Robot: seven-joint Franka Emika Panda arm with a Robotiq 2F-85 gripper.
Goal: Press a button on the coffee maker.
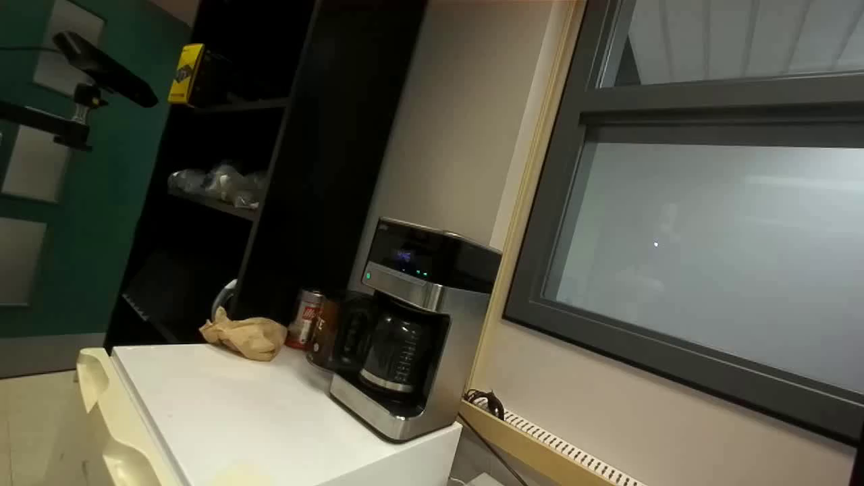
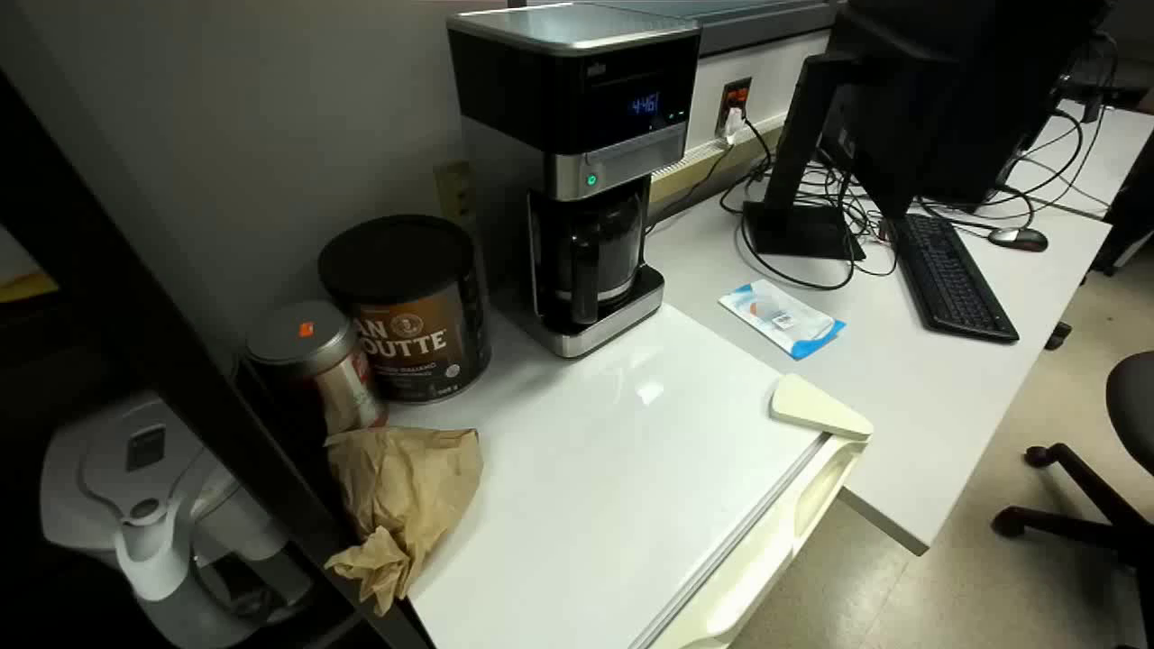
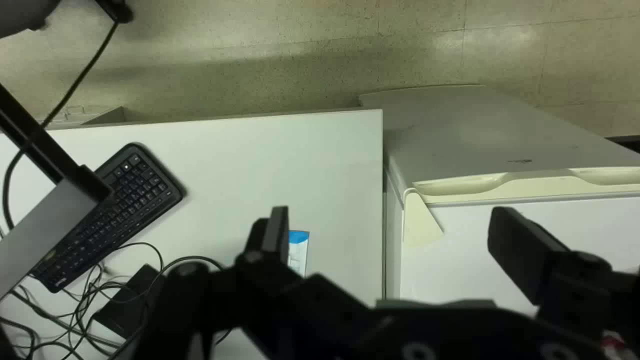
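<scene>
The coffee maker (image 1: 466, 337) is black and silver with a dark glass carafe (image 1: 398, 347). It stands upright on a white fridge top (image 1: 250, 412) and shows in both exterior views, also here (image 2: 559, 90). A green-lit round button (image 2: 591, 180) sits on its silver front strip, under a lit blue display (image 2: 644, 105). My gripper (image 3: 390, 217) shows only in the wrist view. Its black fingers are wide apart with nothing between them, above the desk and the fridge edge. The coffee maker is out of the wrist view.
A brown coffee can (image 2: 415, 347), a smaller silver-and-red can (image 2: 306, 347) and a crumpled paper bag (image 2: 406, 505) stand beside the coffee maker. A desk (image 2: 911, 424) adjoins, with a monitor stand (image 2: 802, 153), cables, keyboard (image 2: 951, 279) and blue-white packet (image 2: 780, 315). A black shelf (image 1: 324, 155) rises behind the cans.
</scene>
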